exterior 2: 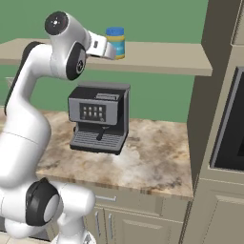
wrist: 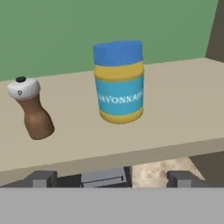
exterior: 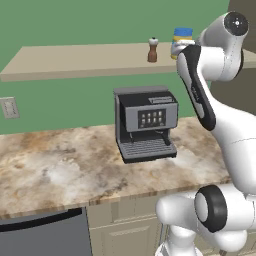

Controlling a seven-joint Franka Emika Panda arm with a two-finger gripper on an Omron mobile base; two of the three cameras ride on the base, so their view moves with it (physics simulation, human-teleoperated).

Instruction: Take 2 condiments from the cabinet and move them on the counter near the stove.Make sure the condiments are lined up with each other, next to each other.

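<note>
Our gripper (wrist: 111, 178) hangs wide open and empty, facing the mayonnaise jar (wrist: 118, 82) upright on the shelf (wrist: 183, 100), with the brown shaker (wrist: 32, 113) beside it. We judge nothing moved yet; both condiments remain to be carried to the counter (exterior 2: 143, 162).

A grey and black coffee machine (exterior: 145, 123) stands upright on the marbled counter (exterior: 55, 170), its drip tray facing the front edge. At about 9 o'clock from it a pale wall outlet (exterior: 9, 108) sits on the green wall (exterior: 75, 22). A dark appliance front (exterior: 42, 235) lies at 7 o'clock
</note>
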